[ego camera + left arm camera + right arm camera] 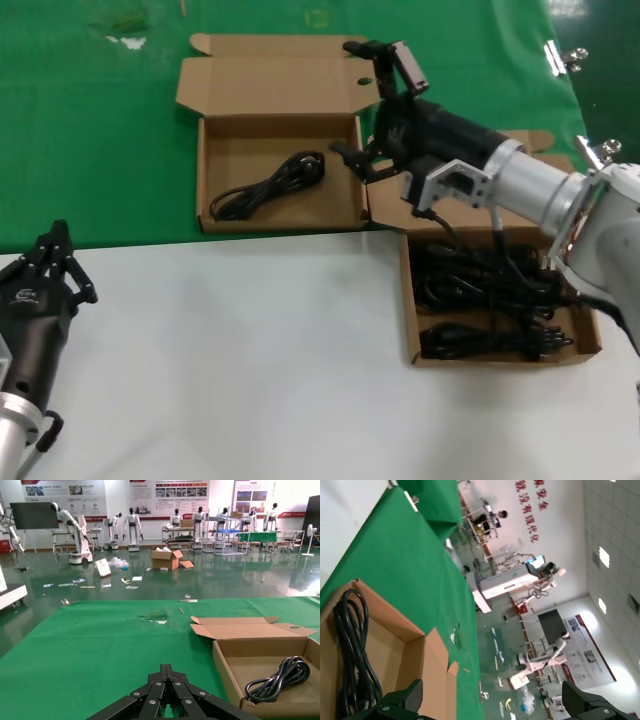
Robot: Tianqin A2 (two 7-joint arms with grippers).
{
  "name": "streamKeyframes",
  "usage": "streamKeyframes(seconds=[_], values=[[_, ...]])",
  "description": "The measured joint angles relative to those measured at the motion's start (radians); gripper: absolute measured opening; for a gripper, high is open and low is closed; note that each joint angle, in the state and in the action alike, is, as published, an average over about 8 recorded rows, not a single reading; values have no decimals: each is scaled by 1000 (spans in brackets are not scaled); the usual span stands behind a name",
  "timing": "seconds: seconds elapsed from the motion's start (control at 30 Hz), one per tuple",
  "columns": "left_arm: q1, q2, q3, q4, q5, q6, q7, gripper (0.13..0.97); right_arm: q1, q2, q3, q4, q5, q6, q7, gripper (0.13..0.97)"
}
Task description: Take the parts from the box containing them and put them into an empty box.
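Observation:
The empty box (250,150) lies at the back on the green cloth with one black cord bundle (272,185) on its floor. The box containing the parts (409,320) sits at the right, holding a dense tangle of black cords (490,290). My right gripper (345,100) is open and empty above the right edge of the empty box. In the right wrist view its fingers (402,700) stand wide apart over that box (415,650) and cord (350,650). My left gripper (55,250) is parked at the near left, shut and empty. It also shows in the left wrist view (167,669), with the cord (277,680) off to one side.
The empty box's lid flap (270,85) lies open toward the back. Green cloth (90,130) covers the far half of the table and a white surface (250,350) the near half. Metal clips (565,57) lie at the far right.

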Motion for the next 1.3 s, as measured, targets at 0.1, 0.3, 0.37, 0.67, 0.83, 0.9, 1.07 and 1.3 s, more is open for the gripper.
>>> streamKeyframes(seconds=[0.1, 0.3, 0.37, 0.67, 0.83, 0.9, 1.07, 1.3], values=[[0, 0, 0, 0, 0, 0, 0, 140, -46, 11, -3, 82, 2, 0, 54, 959], [0, 0, 0, 0, 0, 0, 0, 147, -69, 17, -5, 123, 3, 2, 82, 966], [0, 0, 0, 0, 0, 0, 0, 154, -70, 17, -5, 124, 3, 2, 82, 966], [0, 0, 0, 0, 0, 0, 0, 216, -111, 21, -6, 175, 0, 41, 152, 966], [0, 0, 0, 0, 0, 0, 0, 263, -165, 27, -8, 242, -5, 92, 245, 966], [0, 0, 0, 0, 0, 0, 0, 303, -190, 30, -9, 272, -7, 116, 287, 966], [0, 0, 0, 0, 0, 0, 0, 403, -255, 37, -11, 353, -12, 178, 400, 966], [0, 0, 0, 0, 0, 0, 0, 559, -346, 46, -13, 465, -19, 265, 557, 966]])
